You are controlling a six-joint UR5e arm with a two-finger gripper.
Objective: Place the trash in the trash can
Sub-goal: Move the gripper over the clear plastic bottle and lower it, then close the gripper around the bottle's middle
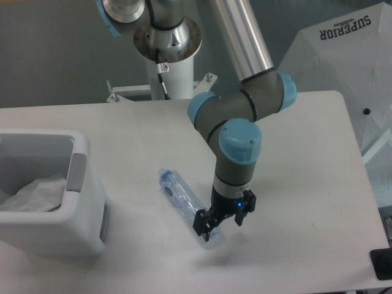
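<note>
The clear plastic bottle with a bluish cap and label lies on the white table, its cap toward the upper left. My gripper is low over the bottle's bottom end, and its dark fingers stand apart, one in front of that end and the other off to its right. The bottle rests on the table. The crumpled white wrapper lies inside the trash can, a white boxy bin with a grey handle panel, at the left edge of the table. The wrapper's green strip does not show.
The arm's base column stands at the back of the table. A white umbrella-like reflector stands off the table's right side. A dark object sits at the lower right edge.
</note>
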